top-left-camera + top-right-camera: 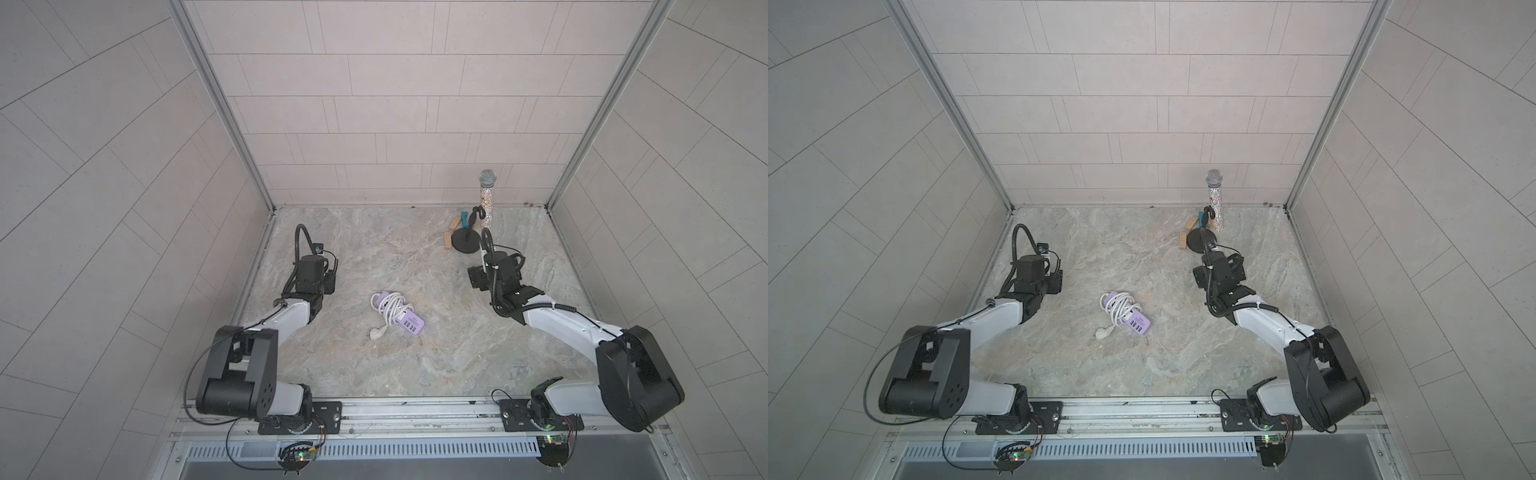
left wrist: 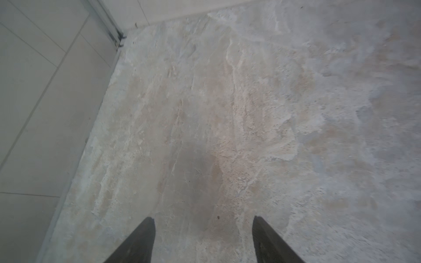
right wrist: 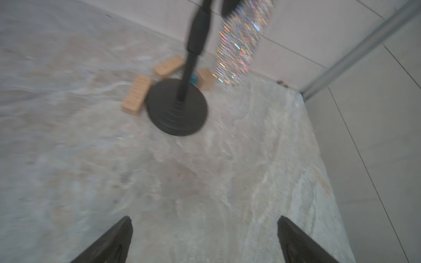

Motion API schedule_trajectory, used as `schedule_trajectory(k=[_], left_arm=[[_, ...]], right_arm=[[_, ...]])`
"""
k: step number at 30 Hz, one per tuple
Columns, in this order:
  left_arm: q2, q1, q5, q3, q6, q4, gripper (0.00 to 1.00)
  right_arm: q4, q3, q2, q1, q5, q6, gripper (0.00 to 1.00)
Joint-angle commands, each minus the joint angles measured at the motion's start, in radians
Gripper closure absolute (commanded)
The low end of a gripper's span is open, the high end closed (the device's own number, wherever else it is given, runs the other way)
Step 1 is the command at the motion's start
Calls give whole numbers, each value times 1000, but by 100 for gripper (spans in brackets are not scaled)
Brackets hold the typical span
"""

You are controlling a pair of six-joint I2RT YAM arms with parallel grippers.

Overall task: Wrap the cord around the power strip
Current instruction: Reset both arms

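Looking down in both top views, we found the small lavender-purple rectangular power strip point(image 1: 410, 325) near the middle of the marbled grey stone tabletop point(image 1: 457, 357), with the long white flexible cord point(image 1: 392, 308) looped several times around its body. The cord's white plug point(image 1: 376, 332) lay loose on the surface just beside the strip. Both arms stood well apart from it. The left gripper point(image 2: 202, 219) had its dark fingers spread over bare table. The right gripper point(image 3: 205, 219) gaped wider, also empty, facing the glittery microphone point(image 3: 239, 41) on its black round-based stand point(image 3: 176, 107). We judged the wrap done or nearly so. The risk was the untucked plug end: the springy cord could slacken and shed loops, and a careless return pass might snag one.
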Motion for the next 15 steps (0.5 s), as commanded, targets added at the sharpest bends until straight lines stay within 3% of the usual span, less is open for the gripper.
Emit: schedule_trajectory(k=[1,6,9,11,15], left_arm=[[43,34,57,-52,-71,271,26],[135,29,119,-227,-30,679,21],[114,28,133,-218,-28,623,20],[132,28,137,-228,-23,675,19],[128,28,140,-225,-22,662,19]], right_arm=[[142,-37,-3,-111,38,26,1],[473,-226,28,-252,-125,77,1],[694,-273,141,-261,-214,67,1],[833,-308,212,-258,-251,43,1],[819,-318,195,-256,-318,16,1]])
